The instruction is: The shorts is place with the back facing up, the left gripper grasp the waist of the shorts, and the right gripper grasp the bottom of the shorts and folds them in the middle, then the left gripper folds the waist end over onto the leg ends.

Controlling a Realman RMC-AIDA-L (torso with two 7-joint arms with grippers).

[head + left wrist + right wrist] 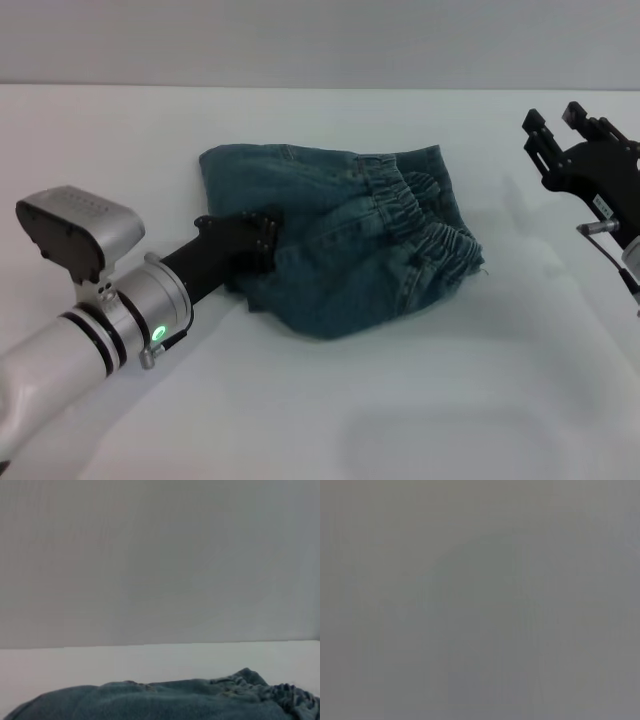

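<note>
The left gripper point(268, 243) is pressing into the one pair of shorts point(350, 235) at their 9 o'clock edge, its fingers hidden by denim, so their state cannot be told. The shorts are lying folded mid-bench point(420, 400). The right gripper point(556, 124) is hovering at 3 o'clock, fingers apart.

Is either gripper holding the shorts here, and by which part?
Left gripper sits at the left edge of the folded shorts; an actual grip cannot be told. Right gripper is raised, open, holding nothing.
</note>
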